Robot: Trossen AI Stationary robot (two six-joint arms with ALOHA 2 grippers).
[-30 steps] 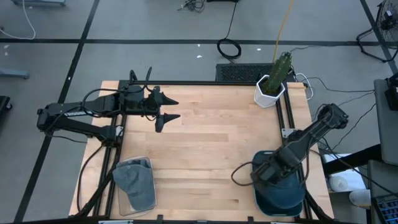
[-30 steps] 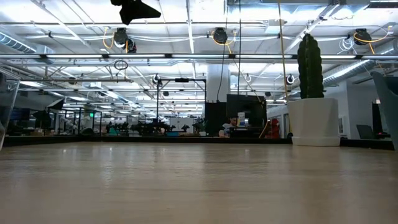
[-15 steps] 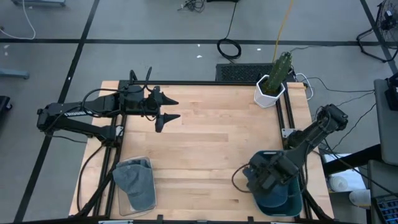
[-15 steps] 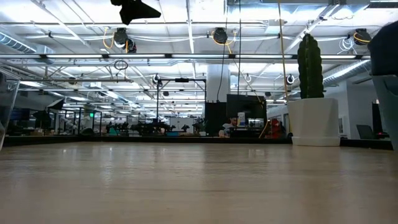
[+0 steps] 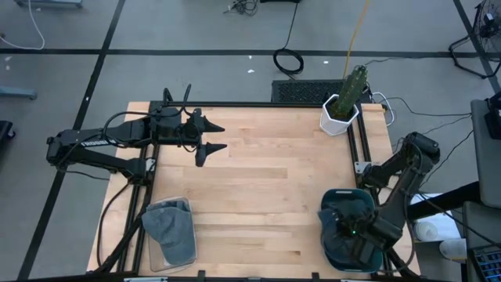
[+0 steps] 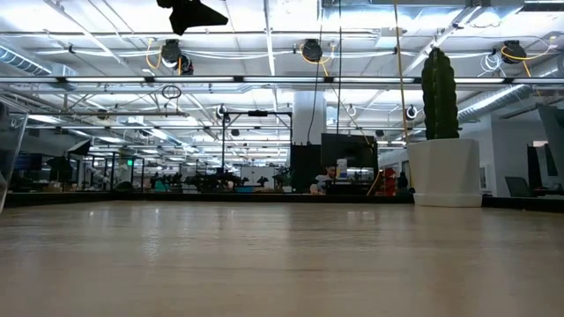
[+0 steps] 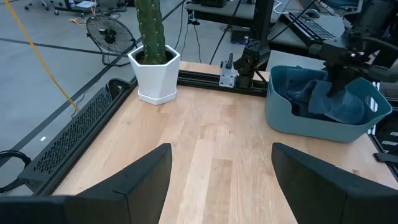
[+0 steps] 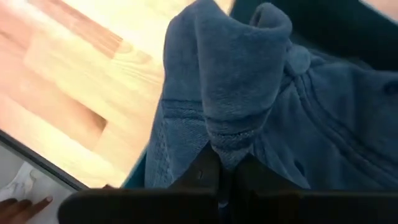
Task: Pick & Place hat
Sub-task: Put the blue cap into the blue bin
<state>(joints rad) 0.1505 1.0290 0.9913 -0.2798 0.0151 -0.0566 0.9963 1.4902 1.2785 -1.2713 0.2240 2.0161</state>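
My right gripper [image 8: 221, 180] is pinched tight on the soft dark blue cloth hat [image 8: 249, 93], which hangs over the blue plastic tub [image 5: 350, 239] at the near right corner. I think the floppy cloth could slip out, or catch on the tub's rim and tip it. Near left, a clear tray [image 5: 153, 251] holds a grey cloth cap [image 5: 170, 228]. Farther back on the left, my left gripper [image 5: 214, 139] waits with fingers wide — holding nothing.
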